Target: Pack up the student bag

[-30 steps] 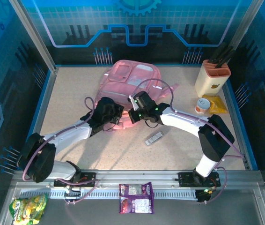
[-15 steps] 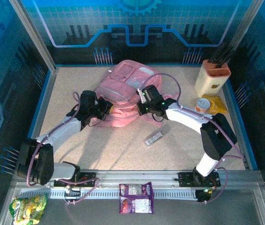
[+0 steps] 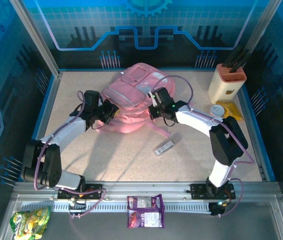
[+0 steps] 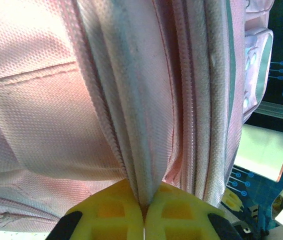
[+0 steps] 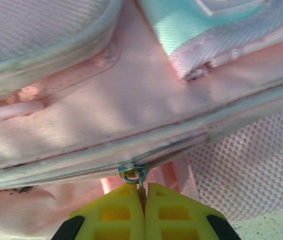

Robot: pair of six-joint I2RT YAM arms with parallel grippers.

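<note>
here we are at the far middle of the bench (image 3: 106, 155), where the student bag (image 3: 129, 100) lies pink and bulky, its top toward the back wall, an arm on either side. the left hand (image 3: 107, 113) is in at the bag's left edge. on the left wrist camera its yellow fingers (image 4: 112, 216) are pressed together with a ridge of pink fabric and piping pinched between them, so it's clamped on the bag itself. on the other side the right hand (image 3: 155, 107) sits against the bag's right flank. the right wrist camera gives the close look: the fingertips are closed tight on a small metal zip pull (image 5: 134, 174), which hangs from a zip line running across the pink cloth, with a mesh pocket (image 5: 246, 165) just to its right. nearer the arms and apart from the bag, a small pale bar (image 3: 164, 147) lies on the bare bench; a wrapped stick or a remote, hard to call from up here. in the back right corner a cream knife block (image 3: 225, 82) stands with dark handles poking up. just in front of it is a small round tub (image 3: 215, 112) beside a yellow packet (image 3: 232, 112). down on the grey ledge (image 3: 241, 220) by the arm bases lie a purple packet (image 3: 145, 211) in the middle and a green-and-yellow snack bag (image 3: 30, 222) at the left end.
</note>
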